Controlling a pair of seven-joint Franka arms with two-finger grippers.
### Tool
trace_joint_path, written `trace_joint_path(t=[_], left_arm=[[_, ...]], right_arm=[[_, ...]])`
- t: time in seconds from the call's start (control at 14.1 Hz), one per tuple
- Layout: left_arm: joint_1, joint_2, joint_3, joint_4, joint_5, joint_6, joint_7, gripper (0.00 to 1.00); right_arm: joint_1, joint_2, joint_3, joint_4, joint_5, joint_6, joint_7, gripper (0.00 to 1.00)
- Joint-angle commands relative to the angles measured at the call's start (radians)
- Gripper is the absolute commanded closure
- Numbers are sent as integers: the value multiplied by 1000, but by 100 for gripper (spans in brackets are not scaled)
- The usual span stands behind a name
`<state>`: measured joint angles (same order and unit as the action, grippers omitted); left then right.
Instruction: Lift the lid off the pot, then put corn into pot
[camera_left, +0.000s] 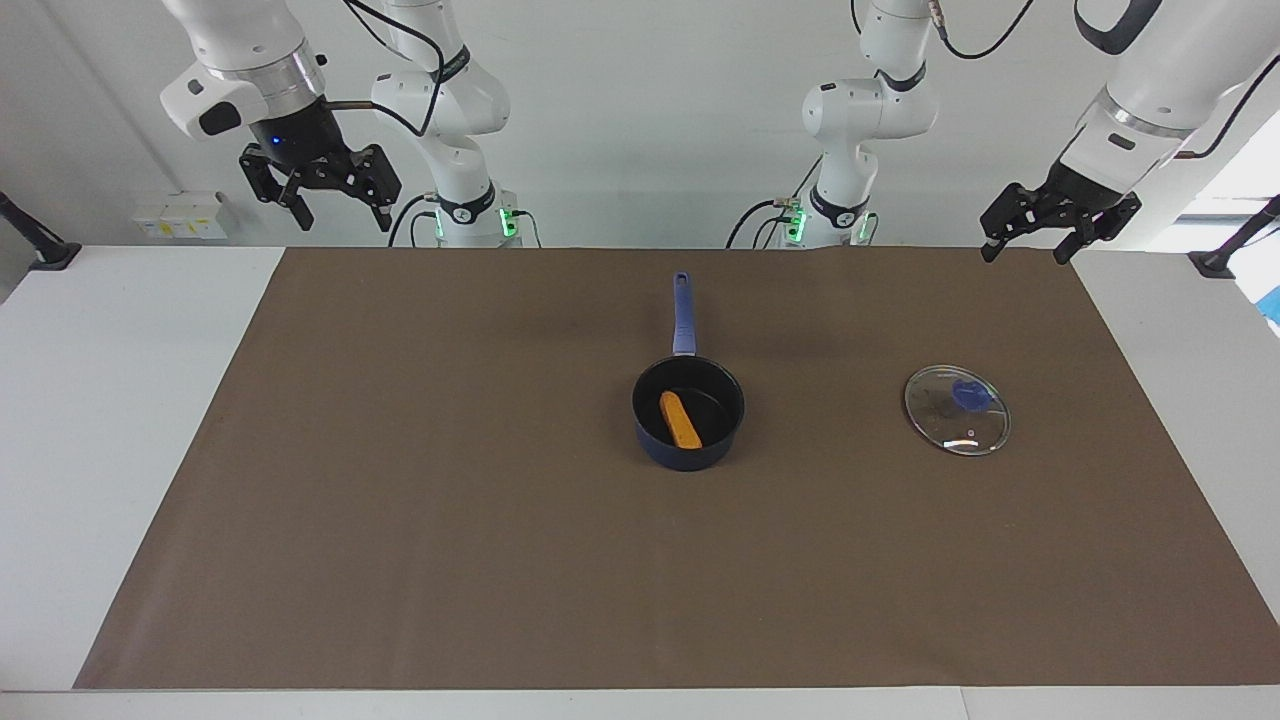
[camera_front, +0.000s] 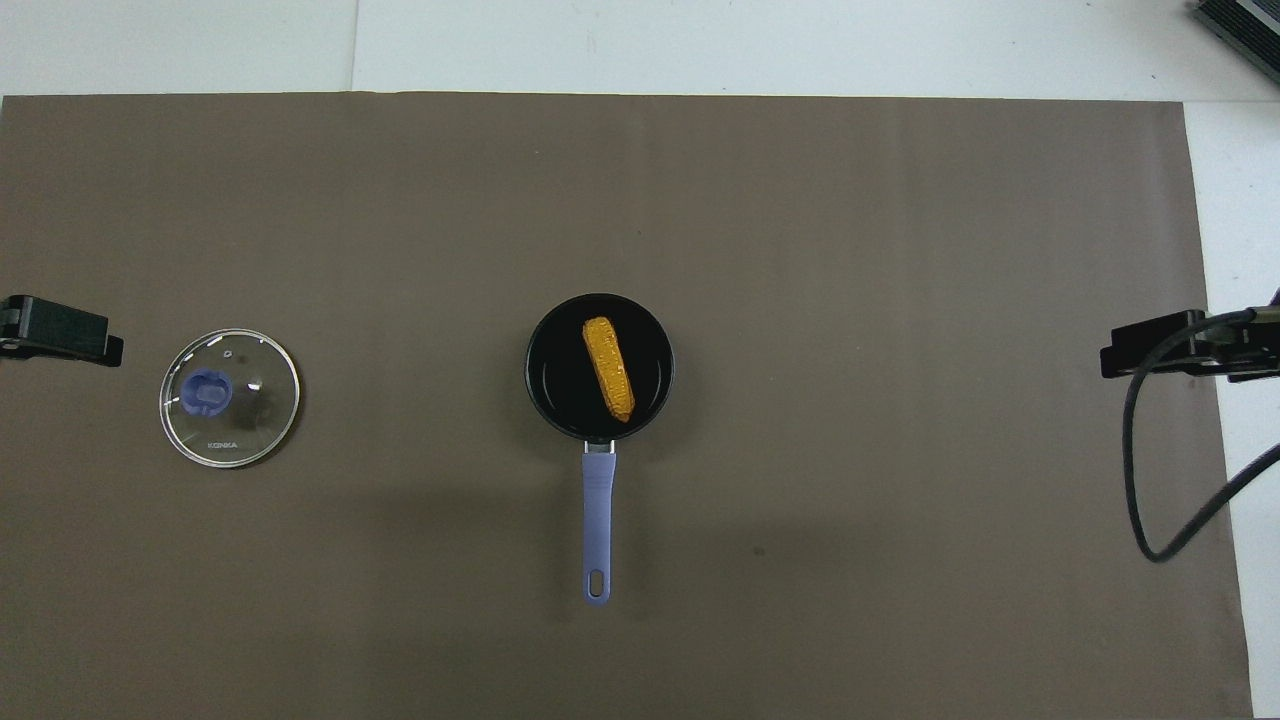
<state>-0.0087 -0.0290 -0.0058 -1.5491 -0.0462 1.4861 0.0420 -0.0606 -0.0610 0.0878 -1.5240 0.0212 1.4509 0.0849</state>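
The lid (camera_front: 240, 420) was clear, glossy glass with a thin metal rim and a smooth blue knob. The pot (camera_front: 548, 385) looked dark and matt inside. The corn (camera_front: 608, 368) was bumpy and orange-yellow. The brown mat (camera_front: 900, 300) looked matt, like paper.
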Motion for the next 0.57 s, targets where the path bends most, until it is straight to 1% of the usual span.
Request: trace_joint_path(t=[0.0, 0.21, 0.5], left_arm=[[0, -6, 4, 11, 0, -20, 7, 0], [0, -6, 4, 11, 0, -20, 7, 0], [0, -6, 4, 11, 0, -20, 7, 0]], right_arm=[[-11, -23, 3, -33, 19, 20, -20, 0], [-13, -28, 1, -42, 2, 22, -95, 0], [-13, -30, 1, -45, 2, 22, -93, 0]])
